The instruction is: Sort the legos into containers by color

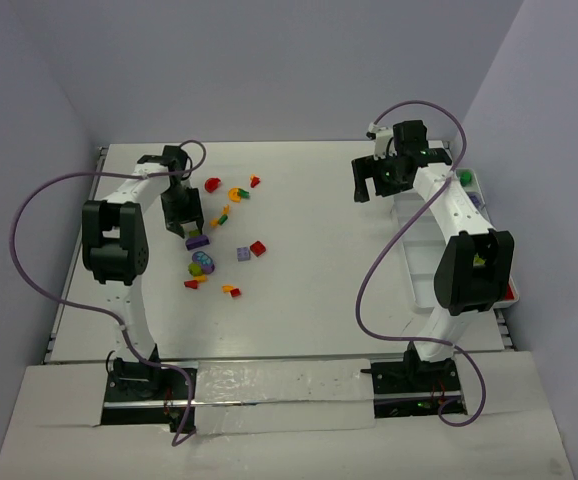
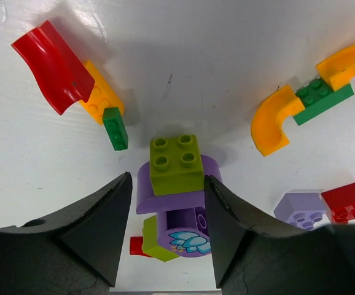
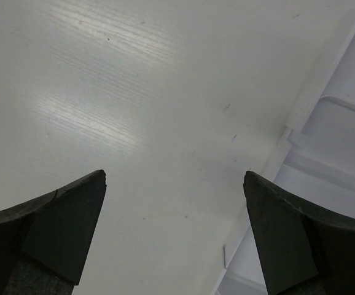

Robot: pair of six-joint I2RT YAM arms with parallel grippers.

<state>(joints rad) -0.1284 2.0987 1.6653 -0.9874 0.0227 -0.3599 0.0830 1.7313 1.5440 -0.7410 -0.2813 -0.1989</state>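
Left pincer (image 2: 167,184): half open, straddling lime brick (image 2: 176,163) stacked on purple arch (image 2: 147,190), nothing gripped | Step: I'd centre on the lime brick alone, sink lower, close gently | Other bricks (image 1: 231,215): scattered on counter (image 1: 309,260) beyond | Right pincer (image 3: 175,177): fully open, empty, beside white tray (image 1: 424,275).

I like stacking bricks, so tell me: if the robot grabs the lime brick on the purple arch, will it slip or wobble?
The lime brick looks hard plastic, so it probably won't bend. Its flat sides should suit the left gripper, though shiny plastic might slip. Perched on the purple arch, it could tip or lift both together.
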